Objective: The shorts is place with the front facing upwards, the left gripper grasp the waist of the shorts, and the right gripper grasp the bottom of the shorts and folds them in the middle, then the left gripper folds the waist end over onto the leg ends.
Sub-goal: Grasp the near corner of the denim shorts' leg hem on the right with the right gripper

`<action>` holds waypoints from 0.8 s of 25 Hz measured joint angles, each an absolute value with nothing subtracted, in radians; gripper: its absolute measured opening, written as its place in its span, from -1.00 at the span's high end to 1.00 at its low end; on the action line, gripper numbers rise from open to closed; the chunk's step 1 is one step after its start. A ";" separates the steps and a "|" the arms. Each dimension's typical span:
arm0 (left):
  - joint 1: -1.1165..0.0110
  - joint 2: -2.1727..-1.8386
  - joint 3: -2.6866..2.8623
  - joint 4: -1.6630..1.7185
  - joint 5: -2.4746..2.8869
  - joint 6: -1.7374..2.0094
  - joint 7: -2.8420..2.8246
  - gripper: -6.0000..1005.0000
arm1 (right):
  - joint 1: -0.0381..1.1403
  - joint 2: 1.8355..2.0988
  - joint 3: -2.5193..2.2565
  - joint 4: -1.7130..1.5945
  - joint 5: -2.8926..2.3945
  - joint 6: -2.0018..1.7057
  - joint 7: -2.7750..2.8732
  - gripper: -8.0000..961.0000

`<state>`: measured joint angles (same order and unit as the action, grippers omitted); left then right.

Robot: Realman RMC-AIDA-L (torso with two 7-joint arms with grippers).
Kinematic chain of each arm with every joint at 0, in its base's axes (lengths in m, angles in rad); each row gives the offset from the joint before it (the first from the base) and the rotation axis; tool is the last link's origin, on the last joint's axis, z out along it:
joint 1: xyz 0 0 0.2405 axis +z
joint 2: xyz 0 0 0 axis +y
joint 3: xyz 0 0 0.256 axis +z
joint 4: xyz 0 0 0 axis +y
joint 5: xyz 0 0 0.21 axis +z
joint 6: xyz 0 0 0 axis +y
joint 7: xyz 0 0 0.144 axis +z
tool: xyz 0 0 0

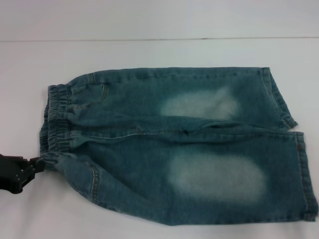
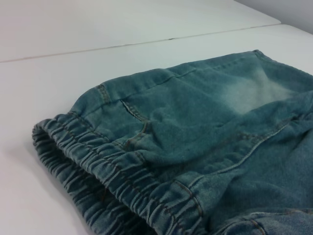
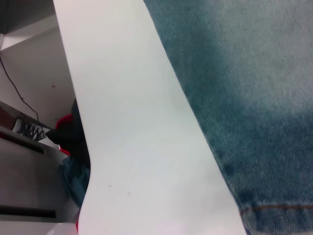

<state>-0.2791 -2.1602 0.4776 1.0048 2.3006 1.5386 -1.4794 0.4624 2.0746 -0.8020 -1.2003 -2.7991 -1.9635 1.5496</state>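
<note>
The shorts (image 1: 189, 144) lie flat on the white table (image 1: 149, 55), pale thigh patches facing up. The ruffled elastic waist (image 1: 57, 117) is at the left, and the two hemmed leg ends (image 1: 301, 169) are at the right. My left gripper (image 1: 39, 163) sits at the near left corner of the waist, where the band is drawn to a point between its black fingers. The left wrist view looks close along the waist (image 2: 98, 161) and the shorts (image 2: 205, 127). The right wrist view shows denim (image 3: 254, 73) with a stitched hem (image 3: 274, 208). The right gripper itself is not visible.
A seam (image 1: 149, 39) runs across the table behind the shorts. In the right wrist view the table edge (image 3: 88, 161) drops off beside the leg, with red and black items (image 3: 66, 132) below it. Bare tabletop lies left of the waist and behind the shorts.
</note>
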 joint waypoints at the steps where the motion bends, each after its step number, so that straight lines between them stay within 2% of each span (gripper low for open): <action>1: -0.279 -2.160 0.477 1.004 2.300 1.538 -1.479 0.86 | 0.464 2.075 -0.804 -1.199 -2.800 -1.962 1.553 -0.49; 6: -0.281 -2.159 0.476 0.993 2.298 1.537 -1.479 0.86 | 0.464 2.085 -0.810 -1.189 -2.799 -1.940 1.543 -0.46; 20: -0.285 -2.161 0.476 0.967 2.298 1.499 -1.476 0.87 | 0.446 2.088 -0.793 -1.153 -2.691 -1.885 1.464 -0.39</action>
<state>-0.2851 -2.1608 0.4760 0.9674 2.2979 1.4986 -1.4759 0.4464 2.0878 -0.7930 -1.1530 -2.6910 -1.8855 1.4636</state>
